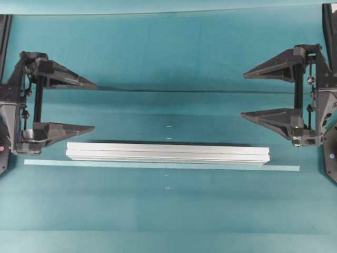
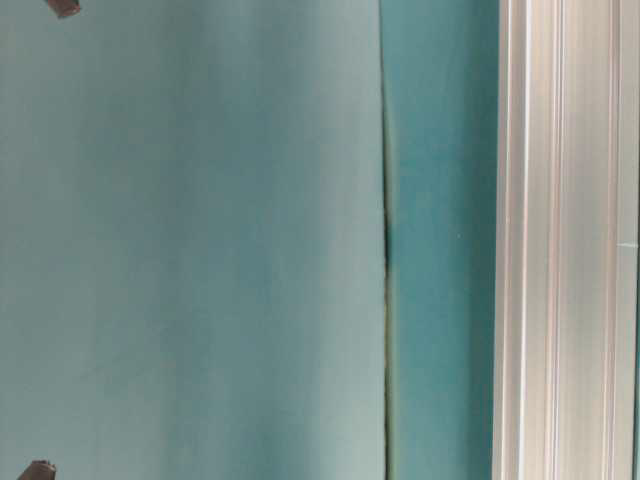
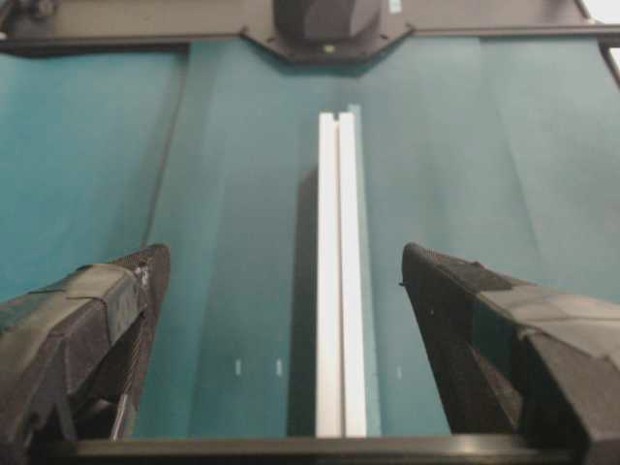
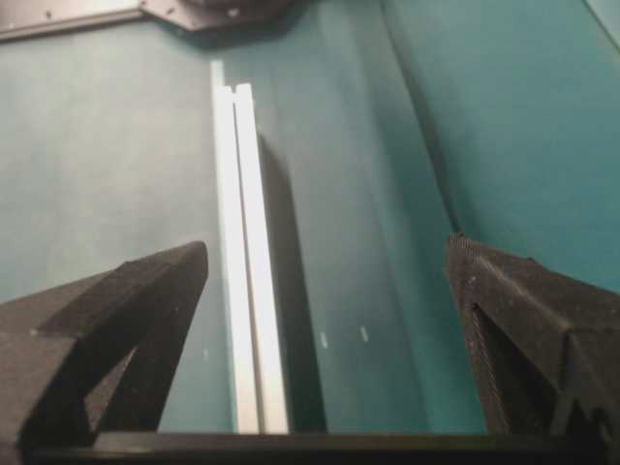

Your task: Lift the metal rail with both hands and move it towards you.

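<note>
The metal rail [image 1: 167, 153], a long silver grooved bar, lies flat across the middle of the teal table. My left gripper [image 1: 95, 105] stands open at the left, and its nearer finger [image 1: 73, 129] hovers just behind the rail's left end. My right gripper [image 1: 243, 95] stands open at the right, behind the rail's right end. Neither touches the rail and both are empty. In the left wrist view the rail [image 3: 341, 291] runs away between the fingers of the gripper [image 3: 283, 262]. In the right wrist view the rail [image 4: 247, 271] lies close to the left finger of the gripper [image 4: 327, 248].
A thin pale tape strip [image 1: 284, 167] lies along the rail's front side, longer than the rail. Small white marks [image 1: 168, 126] dot the table's centre line. A fold in the teal cover [image 1: 168, 90] crosses behind the rail. The table-level view shows the rail [image 2: 565, 240] close up.
</note>
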